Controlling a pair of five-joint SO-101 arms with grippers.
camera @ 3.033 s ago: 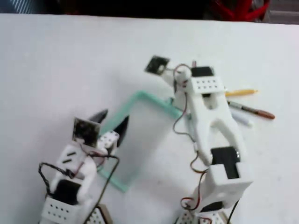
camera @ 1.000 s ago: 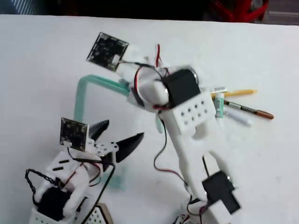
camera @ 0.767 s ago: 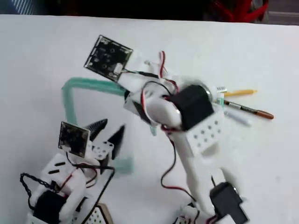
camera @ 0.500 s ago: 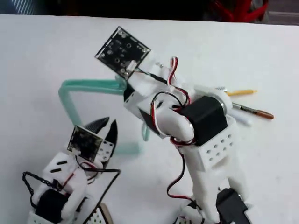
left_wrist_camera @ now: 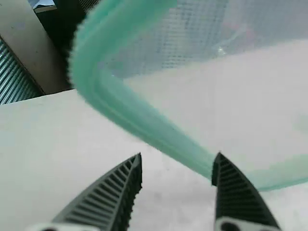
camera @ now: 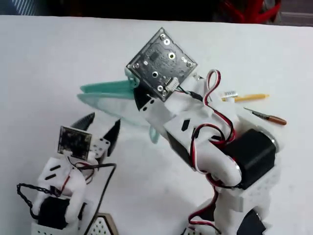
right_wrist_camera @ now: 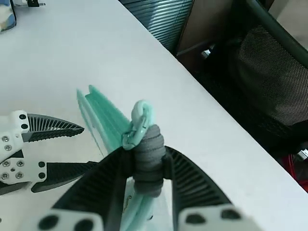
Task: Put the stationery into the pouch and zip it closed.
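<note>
High view: the see-through mint-green mesh pouch (camera: pixel 110 98) hangs edge-on from the right gripper (camera: pixel 139 95), which is clamped on it. The left gripper (camera: pixel 103 120) sits just beside it, fingers spread, holding nothing. A yellow pen (camera: pixel 249 97) and a brown-tipped pen (camera: pixel 266 116) lie out on the white table (camera: pixel 58 54), well apart from the pouch.

Left wrist view: the pouch rim (left_wrist_camera: pixel 130 115) curves past the splayed left gripper (left_wrist_camera: pixel 178 159).

Right wrist view: the right gripper (right_wrist_camera: pixel 147 161) pinches the pouch's grey pull tab (right_wrist_camera: pixel 149 151), with a black mesh chair (right_wrist_camera: pixel 274 72) past the table edge.

An office: mesh chair (right_wrist_camera: pixel 269 67) beside a white table (right_wrist_camera: pixel 72 53).
</note>
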